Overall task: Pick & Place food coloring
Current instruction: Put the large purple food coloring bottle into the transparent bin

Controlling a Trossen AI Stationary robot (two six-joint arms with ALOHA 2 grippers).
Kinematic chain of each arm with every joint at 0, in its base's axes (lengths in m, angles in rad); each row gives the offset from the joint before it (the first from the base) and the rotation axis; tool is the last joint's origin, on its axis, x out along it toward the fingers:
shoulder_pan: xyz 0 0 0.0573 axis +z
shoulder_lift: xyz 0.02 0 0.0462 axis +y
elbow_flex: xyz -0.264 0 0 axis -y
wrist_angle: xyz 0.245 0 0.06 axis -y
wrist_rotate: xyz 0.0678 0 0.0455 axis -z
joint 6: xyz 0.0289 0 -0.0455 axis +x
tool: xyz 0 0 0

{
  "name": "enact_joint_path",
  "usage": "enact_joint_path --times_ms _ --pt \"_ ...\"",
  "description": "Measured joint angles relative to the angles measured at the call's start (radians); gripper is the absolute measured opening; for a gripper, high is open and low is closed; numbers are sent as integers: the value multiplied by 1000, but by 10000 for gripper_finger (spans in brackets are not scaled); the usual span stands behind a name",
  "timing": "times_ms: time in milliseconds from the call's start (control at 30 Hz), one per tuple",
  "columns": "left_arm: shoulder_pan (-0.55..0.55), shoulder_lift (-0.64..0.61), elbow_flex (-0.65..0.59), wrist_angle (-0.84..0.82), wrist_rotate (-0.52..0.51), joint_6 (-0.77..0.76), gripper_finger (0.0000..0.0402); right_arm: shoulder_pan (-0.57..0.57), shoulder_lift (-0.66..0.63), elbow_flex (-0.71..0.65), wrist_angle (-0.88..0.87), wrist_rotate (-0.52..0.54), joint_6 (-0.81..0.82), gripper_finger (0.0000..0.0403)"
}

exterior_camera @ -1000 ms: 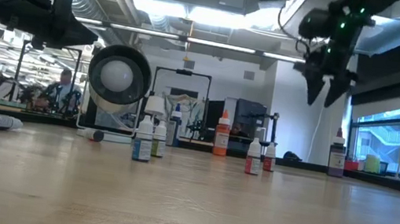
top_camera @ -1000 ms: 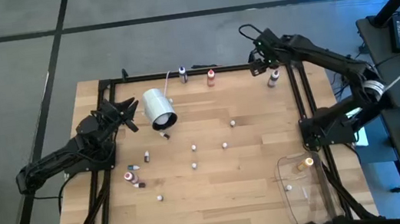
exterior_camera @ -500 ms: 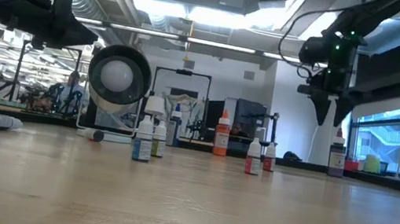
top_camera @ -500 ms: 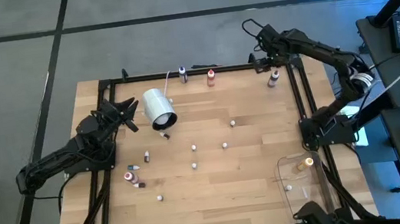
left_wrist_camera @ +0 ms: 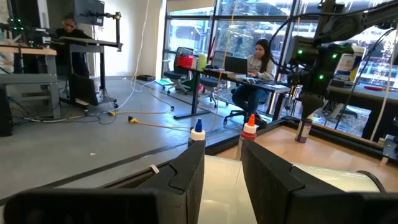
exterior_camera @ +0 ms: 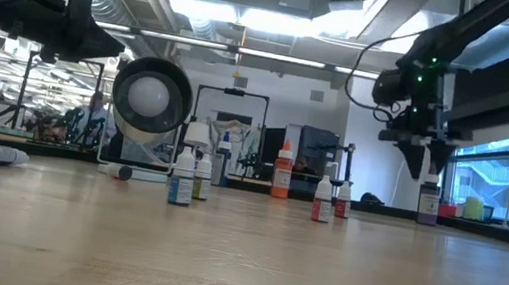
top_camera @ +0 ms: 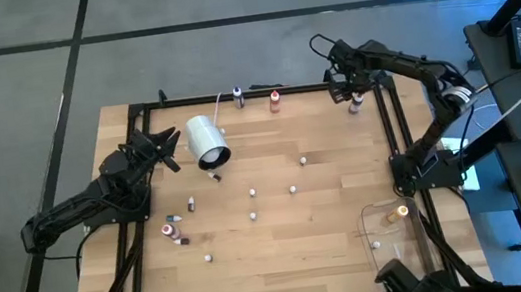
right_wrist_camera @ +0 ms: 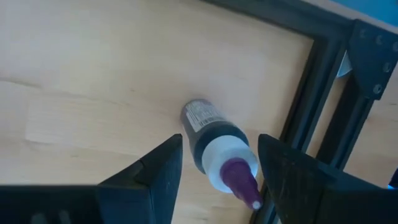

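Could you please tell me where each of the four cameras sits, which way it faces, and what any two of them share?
High view: overhead, looking straight down on the table; both arms show.
Low view: at tabletop height, looking level across; the right gripper hangs over a purple bottle.
Left wrist view: on the left arm, looking past its fingers over a white cylinder.
Right wrist view: on the right arm, looking down between open fingers at that purple bottle.
Shared: the high view shows that bottle too.
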Motion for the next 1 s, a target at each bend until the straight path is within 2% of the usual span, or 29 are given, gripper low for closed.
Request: enact_joint_path --times_ms 333,433,600,1000 --pt "0 0 0 0 0 0 104 -1 8 0 -40 -5 1 203" --pt "0 0 0 0 0 0 104 -1 8 0 -51 -5 -1 180" --pt "0 0 0 0 0 0 104 -1 8 1 -59 -2 -35 119" --pt "0 0 0 0 0 0 104 12 2 1 -61 0 -82 118"
